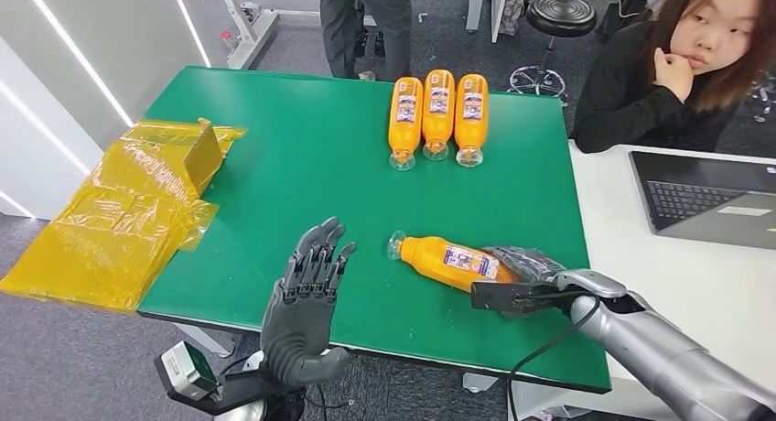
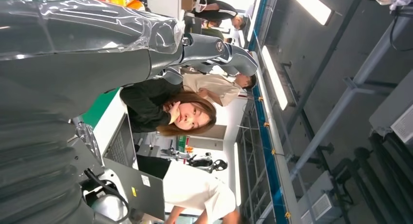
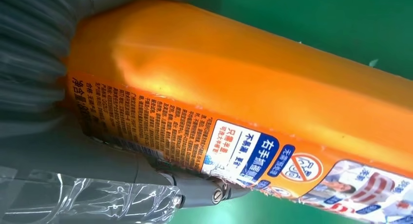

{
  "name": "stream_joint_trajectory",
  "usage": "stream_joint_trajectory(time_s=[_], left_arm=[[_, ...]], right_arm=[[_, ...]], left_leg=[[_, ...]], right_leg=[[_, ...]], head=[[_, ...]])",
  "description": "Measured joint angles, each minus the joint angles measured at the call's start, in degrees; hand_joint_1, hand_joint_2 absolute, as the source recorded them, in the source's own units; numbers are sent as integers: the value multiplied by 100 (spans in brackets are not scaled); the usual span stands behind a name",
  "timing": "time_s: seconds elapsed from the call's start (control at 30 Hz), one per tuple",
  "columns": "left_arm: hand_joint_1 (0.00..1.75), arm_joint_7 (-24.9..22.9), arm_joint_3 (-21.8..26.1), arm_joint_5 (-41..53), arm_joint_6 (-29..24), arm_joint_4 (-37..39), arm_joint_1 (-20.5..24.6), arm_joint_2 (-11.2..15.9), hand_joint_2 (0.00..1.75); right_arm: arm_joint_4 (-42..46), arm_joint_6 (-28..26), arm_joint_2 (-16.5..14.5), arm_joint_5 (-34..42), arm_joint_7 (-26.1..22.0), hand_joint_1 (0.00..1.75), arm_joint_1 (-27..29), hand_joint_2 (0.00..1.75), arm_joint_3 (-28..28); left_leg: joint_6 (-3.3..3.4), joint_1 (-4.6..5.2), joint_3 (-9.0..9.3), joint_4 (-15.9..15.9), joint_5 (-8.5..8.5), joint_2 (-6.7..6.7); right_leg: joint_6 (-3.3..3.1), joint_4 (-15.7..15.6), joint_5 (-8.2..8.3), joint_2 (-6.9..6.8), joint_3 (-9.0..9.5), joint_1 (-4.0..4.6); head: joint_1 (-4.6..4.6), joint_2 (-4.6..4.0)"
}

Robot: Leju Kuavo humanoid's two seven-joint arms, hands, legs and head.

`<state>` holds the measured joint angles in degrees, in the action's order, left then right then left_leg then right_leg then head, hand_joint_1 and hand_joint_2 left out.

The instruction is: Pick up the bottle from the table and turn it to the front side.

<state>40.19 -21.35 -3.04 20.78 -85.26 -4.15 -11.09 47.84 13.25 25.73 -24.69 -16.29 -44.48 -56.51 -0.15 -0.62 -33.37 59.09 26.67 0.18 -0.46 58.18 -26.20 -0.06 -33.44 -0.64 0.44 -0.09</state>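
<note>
An orange bottle [image 1: 446, 259] lies on its side near the front right of the green table [image 1: 302, 165], clear cap pointing left and its label facing up. My right hand [image 1: 526, 270] grips its base end. In the right wrist view the bottle [image 3: 253, 83] presses against the palm, with a finger [image 3: 146, 177] under the printed label. I cannot tell whether it rests on the table or is just off it. My left hand [image 1: 307, 288] is held upright over the table's front edge, left of the bottle, fingers spread and holding nothing; the left wrist view shows the hand [image 2: 73, 63] close up.
Three more orange bottles [image 1: 437, 114] lie side by side at the table's back. Crumpled yellow plastic [image 1: 128, 210] hangs off the left edge. A white table with a laptop [image 1: 705, 197] adjoins on the right, where a person [image 1: 677, 64] sits. Another person [image 1: 366, 18] stands behind.
</note>
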Motion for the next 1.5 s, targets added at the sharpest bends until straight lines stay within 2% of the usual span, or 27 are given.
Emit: stream_joint_trajectory(time_s=[0.47,0.6,0.73,0.97,1.13,1.3,1.5], left_arm=[[0,0,60,48,-15,0,65,49,175],[0,1,85,75,-120,-5,26,72,175],[0,2,97,129,-244,-71,-67,90,175],[0,2,99,199,-414,-160,-117,129,175],[0,1,98,252,-551,-164,-175,136,175],[0,2,76,258,-625,-163,-174,137,175],[0,1,-5,242,-627,-156,-151,145,175]], right_arm=[[285,-395,42,-182,214,175,143,175,97],[410,-979,50,-319,211,175,180,175,190],[798,-1747,109,-374,274,175,460,175,491],[1398,-2418,118,-626,361,175,1059,175,1115],[1775,-3053,89,-741,250,175,1732,175,1593],[2295,-3653,-39,-884,-16,175,2703,175,2089],[3029,-4545,-541,-1211,-508,175,4045,175,2554]], left_leg=[[2,-1,22,0,2,2],[3,0,9,0,-1,-2],[5,0,-12,1,-6,-13],[4,0,-38,0,-3,-16],[5,0,-46,-1,-1,-25],[5,-1,-53,-1,1,-38],[-6,-2,-53,-4,12,-42]], right_leg=[[1,-3,1,2,24,3],[1,-3,2,-3,13,2],[2,0,2,-14,-3,2],[1,0,-2,-17,-28,2],[4,-1,-7,-28,-32,3],[7,-1,-18,-39,-36,3],[1,0,-30,-42,-38,5]], head=[[0,0],[1,0],[1,0],[0,0],[0,0],[0,0],[-1,0]])
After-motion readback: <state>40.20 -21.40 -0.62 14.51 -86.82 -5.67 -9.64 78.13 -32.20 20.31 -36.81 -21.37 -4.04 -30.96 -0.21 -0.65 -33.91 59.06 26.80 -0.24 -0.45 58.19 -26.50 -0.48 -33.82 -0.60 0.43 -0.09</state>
